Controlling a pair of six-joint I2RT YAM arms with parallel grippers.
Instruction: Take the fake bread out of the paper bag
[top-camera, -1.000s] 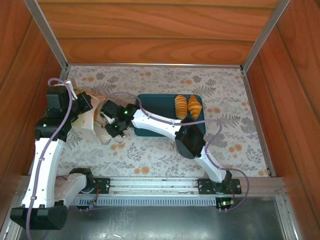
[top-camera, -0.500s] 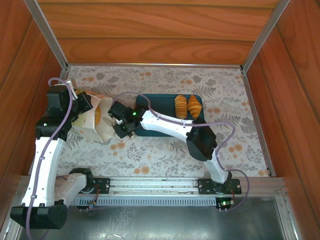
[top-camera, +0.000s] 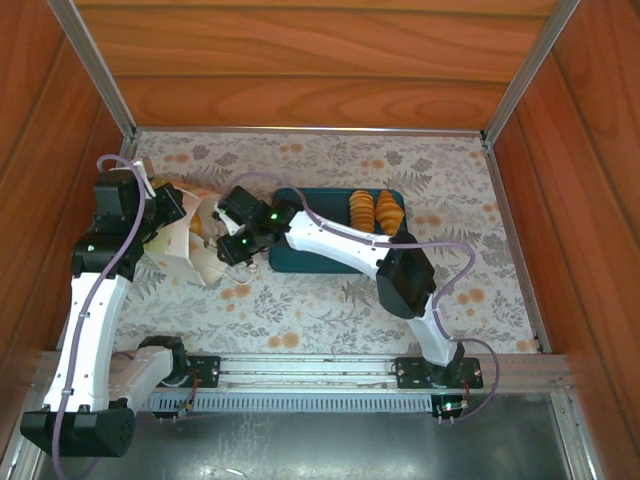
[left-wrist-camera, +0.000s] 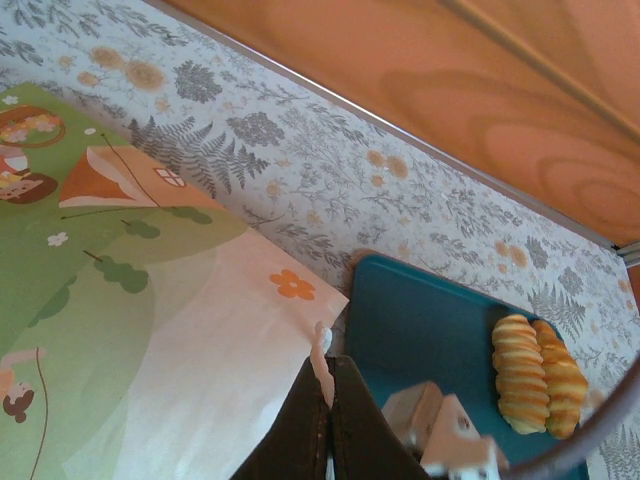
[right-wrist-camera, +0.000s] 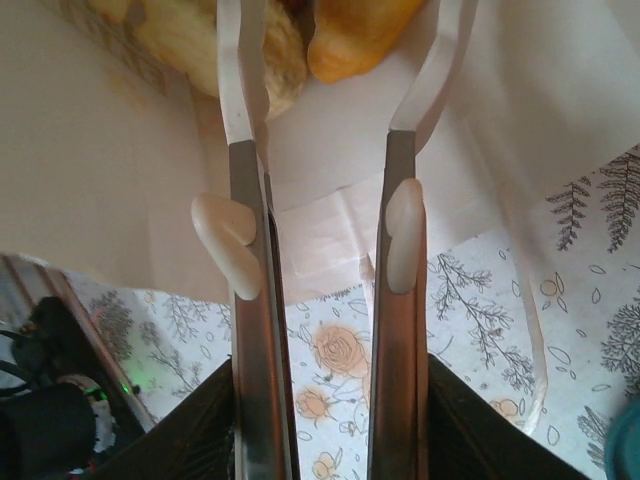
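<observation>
The paper bag (top-camera: 182, 252) lies tilted at the left, its mouth facing right. My left gripper (left-wrist-camera: 329, 385) is shut on the bag's white cord at the rim; the green printed panel (left-wrist-camera: 90, 300) spreads to its left. My right gripper (right-wrist-camera: 345, 18) is open and reaches into the bag's mouth (top-camera: 213, 236). Its fingers (right-wrist-camera: 245, 150) straddle a golden piece of fake bread (right-wrist-camera: 355, 35), with a paler piece (right-wrist-camera: 285, 55) beside the left finger. I cannot tell whether the fingers touch either piece. Two ridged croissants (top-camera: 362, 213) (top-camera: 388, 212) lie on the teal tray (top-camera: 320, 212).
The teal tray (left-wrist-camera: 420, 320) sits just right of the bag, its croissants (left-wrist-camera: 520, 375) at the far end. Wooden walls close in the flowered table (top-camera: 330, 300) at the back and both sides. Bare cloth lies in front of the tray and to its right.
My right gripper has risen a little, and its fingers have spread wider. The left gripper and the bag have stayed put.
</observation>
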